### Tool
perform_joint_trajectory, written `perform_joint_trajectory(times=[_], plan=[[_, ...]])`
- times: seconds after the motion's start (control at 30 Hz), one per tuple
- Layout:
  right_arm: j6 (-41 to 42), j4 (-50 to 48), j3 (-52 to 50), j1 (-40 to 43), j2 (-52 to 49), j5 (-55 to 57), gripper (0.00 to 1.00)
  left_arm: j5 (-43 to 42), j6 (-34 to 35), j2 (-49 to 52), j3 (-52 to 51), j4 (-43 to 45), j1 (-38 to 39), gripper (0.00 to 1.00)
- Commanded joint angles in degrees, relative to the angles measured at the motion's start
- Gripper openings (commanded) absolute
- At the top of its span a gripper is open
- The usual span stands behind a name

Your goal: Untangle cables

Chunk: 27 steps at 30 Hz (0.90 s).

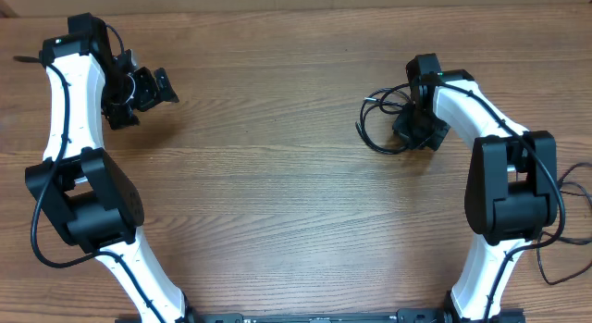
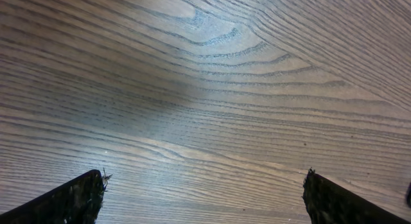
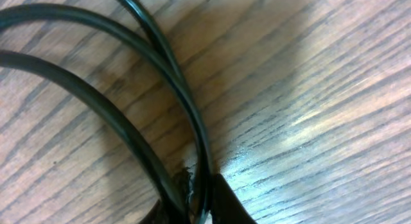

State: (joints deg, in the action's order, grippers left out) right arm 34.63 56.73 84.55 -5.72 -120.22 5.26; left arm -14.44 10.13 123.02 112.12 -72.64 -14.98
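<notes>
cables [image 3: 192, 115] looped, bowing leftward (right gripper [image 3: 200, 201] pinching)

Thin black cables [image 3: 192, 118], looped, overlapping

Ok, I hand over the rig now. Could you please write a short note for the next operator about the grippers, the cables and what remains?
Left gripper: open, holding nothing, over bare table, far from the cables.
Right gripper: shut on several strands of the cables, low at the table.
Cables: one looped bunch at the right gripper and more cables farther right, with strands crossing each other.
Done: several strands are gripped together.
Left: pull the strands apart; nothing looks separated yet.
</notes>
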Motion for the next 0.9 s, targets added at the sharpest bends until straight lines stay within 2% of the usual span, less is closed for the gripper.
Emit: perform_joint_trajectory(times=[0.0,0.13,0.37,0.6,0.87], plan=[[-5.95,3.23,2.38,0.59,-2.29,2.27,0.04,0.26,-1.14,-0.15,0.96,0.04,0.37,1.00],[-15.17,8.72,12.87,0.63,-2.05,-5.70,0.04,0.26,-1.14,-0.15,0.96,0.04,0.37,1.00],[-18.40,9.25,23.85,2.10,-2.03,-7.54,0.04,0.26,-1.14,-0.15,0.96,0.07,0.37,1.00],[-14.73,6.56,24.74,10.67,-2.03,-8.00,0.04,0.26,-1.11,-0.15,0.96,0.07,0.37,0.99],[-14.71,5.66,24.68,23.37,-2.05,-8.39,0.04,0.26,-1.14,-0.15,0.96,0.07,0.37,0.99]])
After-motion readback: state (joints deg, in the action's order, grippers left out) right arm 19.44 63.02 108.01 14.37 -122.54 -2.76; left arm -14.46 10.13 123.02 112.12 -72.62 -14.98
